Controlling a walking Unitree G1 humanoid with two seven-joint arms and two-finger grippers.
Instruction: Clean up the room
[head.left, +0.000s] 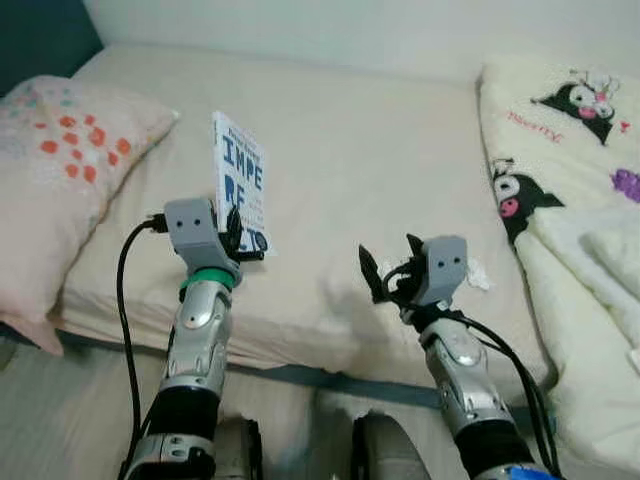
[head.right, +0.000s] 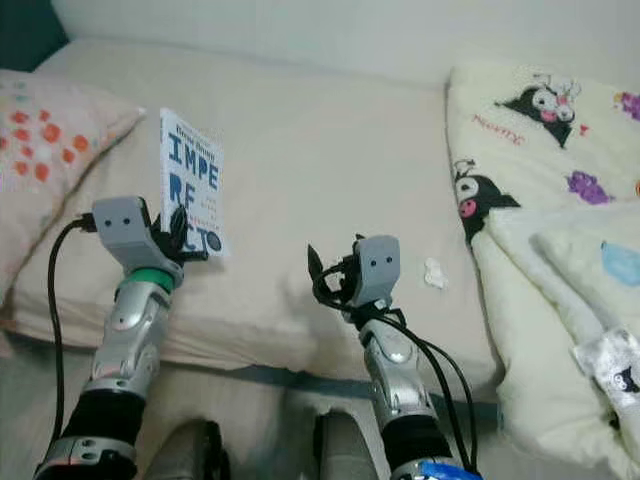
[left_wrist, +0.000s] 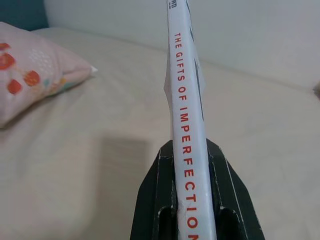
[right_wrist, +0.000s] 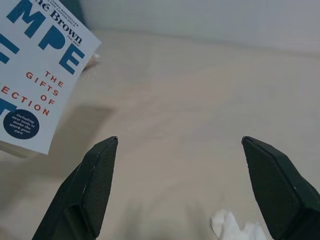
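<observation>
Left wrist view shows the book (left_wrist: 189, 125) clamped spine-up between the left gripper's (head.left: 238, 236) black fingers (left_wrist: 152, 200), held upright above the bed (head.left: 350, 180). To the right, the right gripper (head.left: 385, 270) hovers spread wide and empty, a crumpled tissue (head.right: 434, 272) just beyond it. A pillow (head.left: 60, 170) lies far left, a cartoon blanket (head.left: 570, 130) right.

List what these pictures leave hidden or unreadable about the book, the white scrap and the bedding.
- Book: the lower cover is hidden by the left claw in the eye views; in the left wrist view the spine title runs off the edge.
- White scrap: too small to identify; the right wrist view cuts it off.
- Cartoon blanket: cut by the frame edge.
</observation>
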